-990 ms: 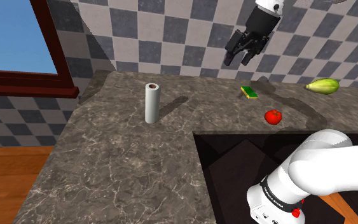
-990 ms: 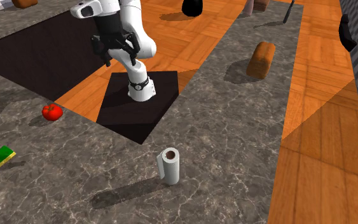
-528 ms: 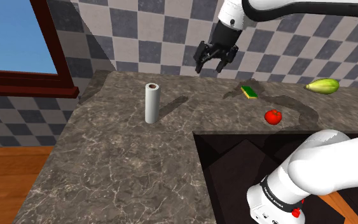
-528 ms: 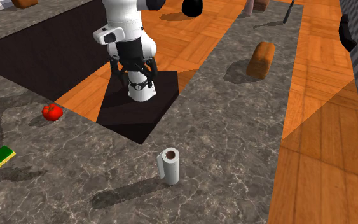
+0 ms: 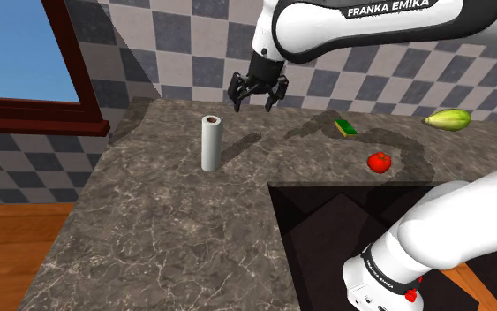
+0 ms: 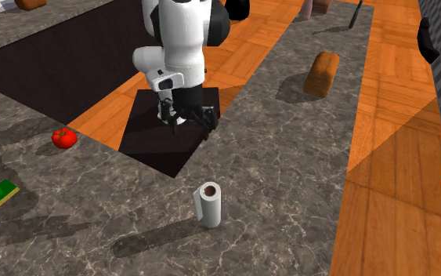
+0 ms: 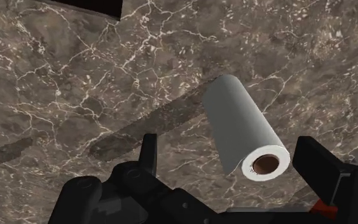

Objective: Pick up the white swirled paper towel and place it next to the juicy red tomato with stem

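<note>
Nothing of the task is done yet. The roll (image 5: 210, 143) stands upright and untouched on the worktop (image 5: 167, 230), toward its back edge. It is well apart from the tomato (image 5: 379, 162), which lies close to the worktop's inner edge. The gripper (image 5: 258, 93) hovers near the roll, higher than its top, with its fingers apart and empty. By my judgement everything is left: descend, clasp the roll, carry it across and set it beside the tomato.

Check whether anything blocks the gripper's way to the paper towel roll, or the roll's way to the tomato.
Nothing visible does. The open gripper hangs in air near the upright roll; bare counter runs from roll to tomato, the sponge lying off that line.
</note>
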Controlling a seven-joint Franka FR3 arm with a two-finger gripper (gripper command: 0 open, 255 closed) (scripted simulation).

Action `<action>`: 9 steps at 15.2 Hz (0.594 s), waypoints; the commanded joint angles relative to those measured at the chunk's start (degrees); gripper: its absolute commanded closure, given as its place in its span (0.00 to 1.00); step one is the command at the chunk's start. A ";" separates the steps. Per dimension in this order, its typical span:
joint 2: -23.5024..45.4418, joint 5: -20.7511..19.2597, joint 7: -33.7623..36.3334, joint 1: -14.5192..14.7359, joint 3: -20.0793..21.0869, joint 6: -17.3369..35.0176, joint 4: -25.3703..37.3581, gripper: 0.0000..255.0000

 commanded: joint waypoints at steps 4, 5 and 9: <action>11.68 -6.44 10.91 -1.46 5.13 3.78 6.60 0.00; 14.17 -8.15 13.18 -1.58 5.89 4.20 8.19 0.00; 24.54 -15.69 22.17 -0.80 7.61 4.63 15.57 0.00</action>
